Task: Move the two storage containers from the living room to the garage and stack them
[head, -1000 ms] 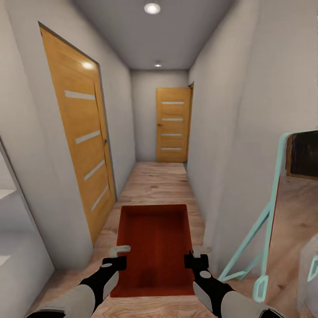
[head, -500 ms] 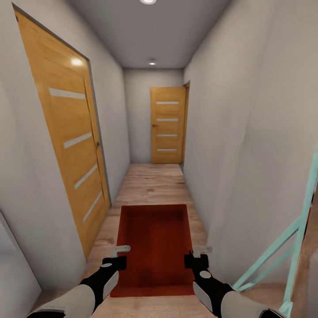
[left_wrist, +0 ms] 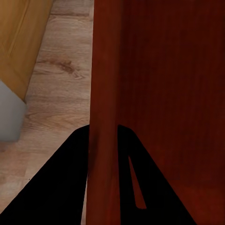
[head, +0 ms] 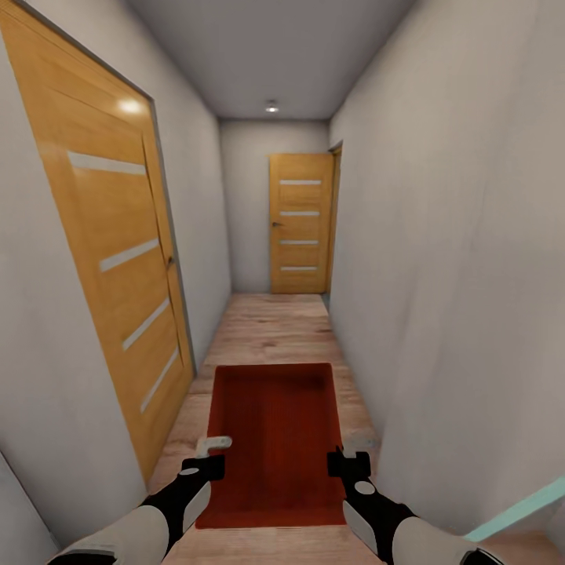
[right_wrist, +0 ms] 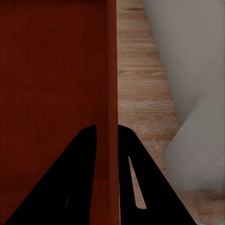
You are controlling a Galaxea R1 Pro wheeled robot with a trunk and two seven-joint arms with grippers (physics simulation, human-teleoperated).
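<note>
One orange-red open-top storage container hangs in front of me above the wood plank flooring of a narrow corridor, held by both arms. My left gripper is shut on its left wall, and in the left wrist view the ribbed wall runs between the dark fingers of that gripper. On the opposite wall my right gripper is shut. The right wrist view shows that wall clamped in the gripper, with the bin's inside beside it.
A light-wood door with frosted strips stands close on the left. A similar door closes the corridor's far end. White walls run tight on both sides. A teal bar pokes in at the lower right.
The camera has moved forward into the corridor: the left door is nearer and the teal-framed thing has slid out at the right. Container and grippers keep their place in the view.
</note>
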